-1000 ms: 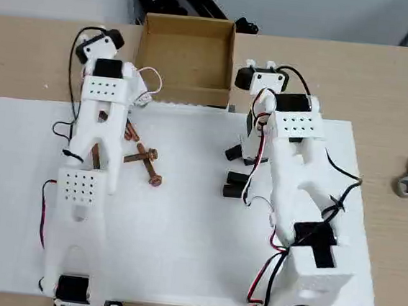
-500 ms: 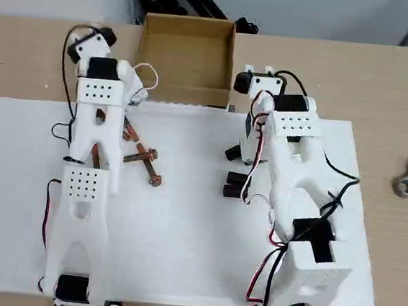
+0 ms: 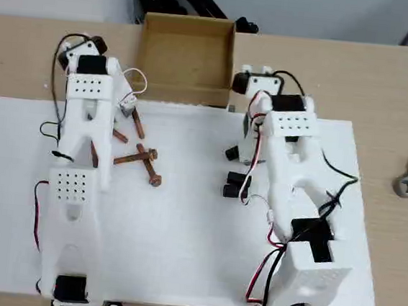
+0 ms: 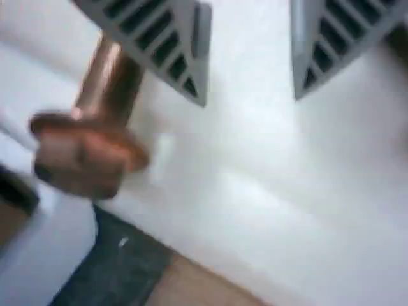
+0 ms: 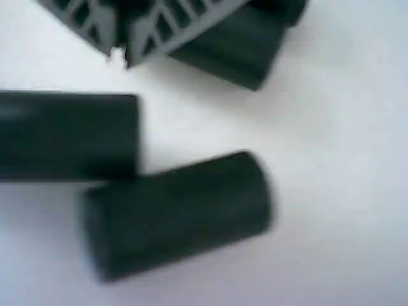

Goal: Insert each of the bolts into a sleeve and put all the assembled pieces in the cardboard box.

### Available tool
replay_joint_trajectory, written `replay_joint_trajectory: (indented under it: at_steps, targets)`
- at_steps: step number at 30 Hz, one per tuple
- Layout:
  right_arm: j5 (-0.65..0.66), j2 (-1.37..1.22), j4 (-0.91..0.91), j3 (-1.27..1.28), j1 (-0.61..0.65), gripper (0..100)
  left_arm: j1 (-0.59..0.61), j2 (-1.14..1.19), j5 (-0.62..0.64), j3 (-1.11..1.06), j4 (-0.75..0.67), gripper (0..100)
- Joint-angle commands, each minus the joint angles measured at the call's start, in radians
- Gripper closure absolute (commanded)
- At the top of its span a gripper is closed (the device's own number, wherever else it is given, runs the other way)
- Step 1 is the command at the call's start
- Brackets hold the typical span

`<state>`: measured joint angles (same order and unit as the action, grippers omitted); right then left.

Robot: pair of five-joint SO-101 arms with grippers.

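Your left arm [image 3: 83, 134] stretches forward over the white sheet [image 3: 180, 252]. Left gripper [image 4: 248, 92] is low, jaws wide, bare paper between them. One copper bolt [image 4: 89, 146] lies just outside a finger, head toward the wrist camera. Right arm [image 3: 290, 154] is stretched forward too. Right gripper [image 5: 121, 54] has its jaws pinched together above three black sleeves [image 5: 178, 213] lying on their sides. Loose bolts [image 3: 137, 158] lie crossed between the arms. The cardboard box [image 3: 187, 54] is beyond the sheet.

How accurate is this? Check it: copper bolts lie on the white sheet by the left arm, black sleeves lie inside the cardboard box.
One slip: the black sleeves lie on the white sheet beside the right arm, not in the cardboard box, as the high view shows. The copper bolts are by the left arm.
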<state>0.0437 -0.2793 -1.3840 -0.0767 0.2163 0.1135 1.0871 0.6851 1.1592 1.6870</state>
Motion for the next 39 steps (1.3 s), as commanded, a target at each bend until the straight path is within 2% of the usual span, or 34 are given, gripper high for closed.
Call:
replay_joint_trajectory:
  at_steps: [1, 12, 20, 29, 33, 39]
  targets:
    - [-0.002, 0.005, 0.012, -0.043, 0.031, 99.0, -0.034, -0.091, -0.009, 0.002, -0.043, 91]
    - [-0.002, 0.005, 0.012, -0.043, 0.041, 99.0, -0.064, -0.094, -0.009, 0.008, -0.063, 91]
    - [0.000, 0.004, 0.012, -0.043, 0.039, 99.0, -0.095, -0.084, -0.009, 0.262, 0.068, 91]
    - [0.000, -0.007, 0.012, -0.041, 0.036, 99.0, -0.069, 0.018, -0.006, 0.189, 0.044, 91]
    - [0.000, -0.061, 0.012, -0.041, 0.036, 99.0, -0.031, 0.104, -0.008, 0.193, 0.043, 91]
    - [-0.003, -0.111, 0.022, -0.048, 0.044, 99.0, -0.034, 0.169, -0.009, 0.220, 0.029, 91]
